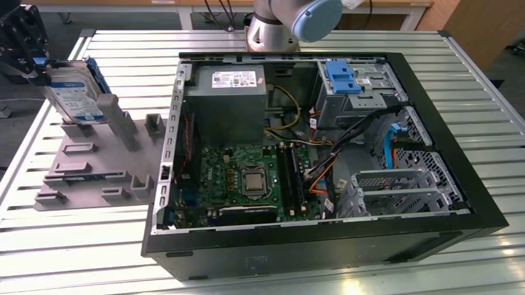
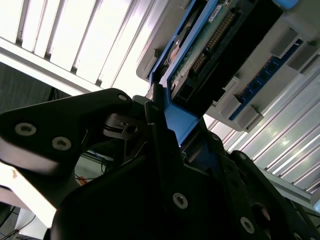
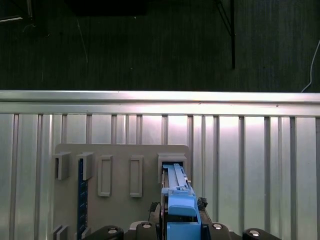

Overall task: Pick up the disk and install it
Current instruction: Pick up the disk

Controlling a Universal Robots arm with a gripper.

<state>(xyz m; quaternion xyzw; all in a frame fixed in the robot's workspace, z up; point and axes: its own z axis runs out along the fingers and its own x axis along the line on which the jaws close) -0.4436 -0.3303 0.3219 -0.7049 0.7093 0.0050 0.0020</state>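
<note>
The disk (image 1: pixel 78 100), silver with a white-and-blue label and blue side rails, stands on edge at the back of the grey slotted holder (image 1: pixel 90 166), at the exterior view's left. My black gripper (image 1: pixel 41 70) reaches it from above on its left and is shut on the disk's upper end. In the first wrist view the disk's blue rail (image 3: pixel 178 199) runs out from between my fingers (image 3: pixel 180 227) into a holder slot (image 3: pixel 172 159). The second wrist view shows the disk's green circuit board (image 2: pixel 200 55) and blue rail clamped in the gripper (image 2: pixel 170 132).
An open black computer case (image 1: pixel 459 203) lies to the exterior view's right of the holder, with a grey power supply (image 1: pixel 225 98), a green motherboard (image 1: pixel 246 178), cables, and drive cages with a blue latch (image 1: pixel 340 77). The arm's base (image 1: pixel 283 24) stands behind the case. The table is slatted metal.
</note>
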